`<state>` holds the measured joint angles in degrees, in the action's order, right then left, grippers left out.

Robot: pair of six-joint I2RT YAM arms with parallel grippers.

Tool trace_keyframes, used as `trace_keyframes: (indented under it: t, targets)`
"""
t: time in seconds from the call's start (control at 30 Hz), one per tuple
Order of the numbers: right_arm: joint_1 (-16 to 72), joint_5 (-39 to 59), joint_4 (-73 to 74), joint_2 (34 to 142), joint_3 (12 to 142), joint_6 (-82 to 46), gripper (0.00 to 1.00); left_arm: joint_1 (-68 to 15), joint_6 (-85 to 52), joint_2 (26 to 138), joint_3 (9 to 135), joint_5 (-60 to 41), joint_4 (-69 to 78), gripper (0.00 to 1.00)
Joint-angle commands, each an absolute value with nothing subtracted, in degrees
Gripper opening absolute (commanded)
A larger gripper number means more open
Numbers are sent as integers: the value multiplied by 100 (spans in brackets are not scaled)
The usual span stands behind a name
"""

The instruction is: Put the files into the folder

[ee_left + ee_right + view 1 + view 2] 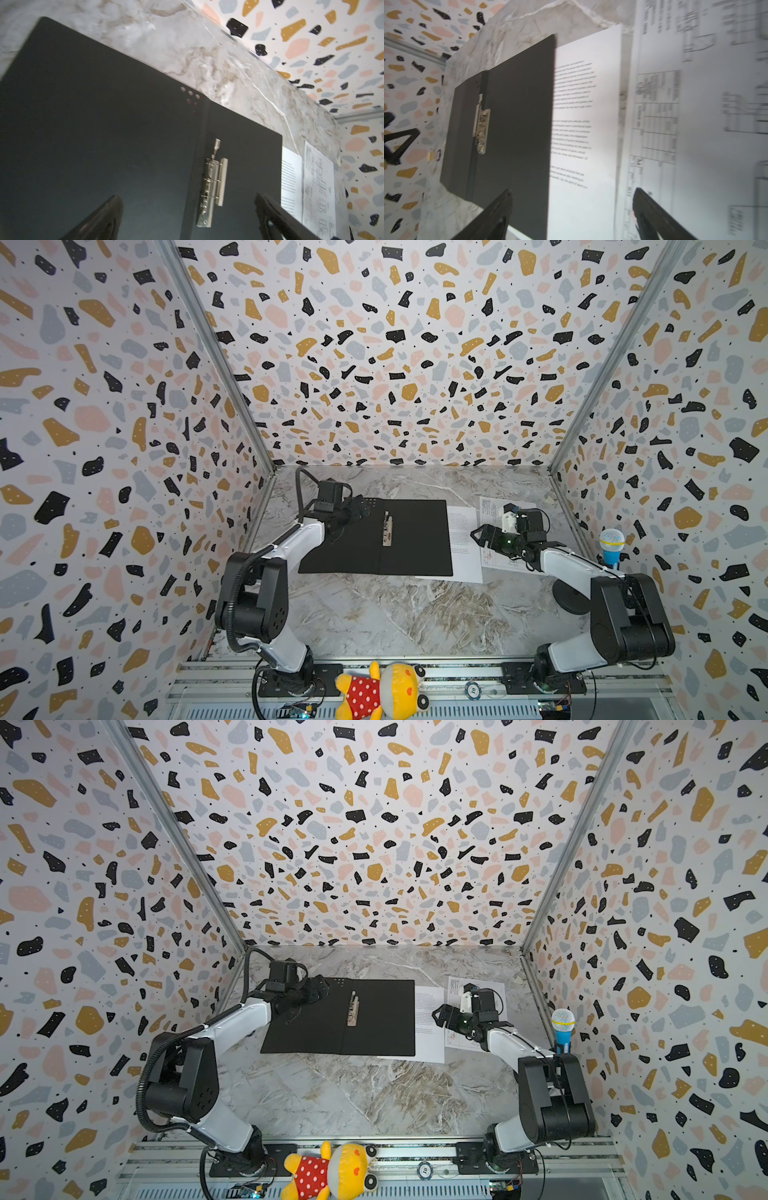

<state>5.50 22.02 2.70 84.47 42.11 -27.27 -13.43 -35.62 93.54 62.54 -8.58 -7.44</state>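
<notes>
The folder (415, 539) lies spread open in the middle of the table, black inside up, with a metal clip (387, 529) by its spine. Its right flap covers part of the text file (463, 547). The drawing file (490, 506) lies flat just right of that sheet. My left gripper (365, 506) hovers open over the folder's far left flap; in the left wrist view the left gripper (188, 197) frames the clip (212, 187). My right gripper (476, 536) is open above the text file's right edge, with nothing between the fingers of the right gripper (572, 190).
A blue toy microphone (611, 547) stands by the right wall behind my right arm. A yellow plush toy (382, 691) lies on the front rail. Patterned walls close in the left, right and back of the marble table (395, 614).
</notes>
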Motion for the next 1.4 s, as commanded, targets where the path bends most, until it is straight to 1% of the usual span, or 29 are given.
trace_keyframes:
  t: [0.0,0.1,0.33,0.7,1.1,1.37]
  targets:
    - [355,1797,-178,8498,4309,-2469,92,-1643,-3576,9203,6431,-900,-627,100]
    - [328,1807,-255,8651,4323,-2468,92,-1920,-3551,9206,6436,-916,-559,99]
    - [290,2383,-90,8869,4076,-2659,91,-2392,-3414,9351,6490,-999,-484,100]
    - [299,2941,154,8610,3530,-2956,88,-2629,-3411,9604,6490,-1116,-361,100]
    - [290,2778,-74,8189,3473,-2948,88,-2972,-3444,9847,6537,-1118,-242,100]
    - [307,2833,-128,8191,3410,-2895,88,-3216,-3516,10046,6604,-1158,-169,100]
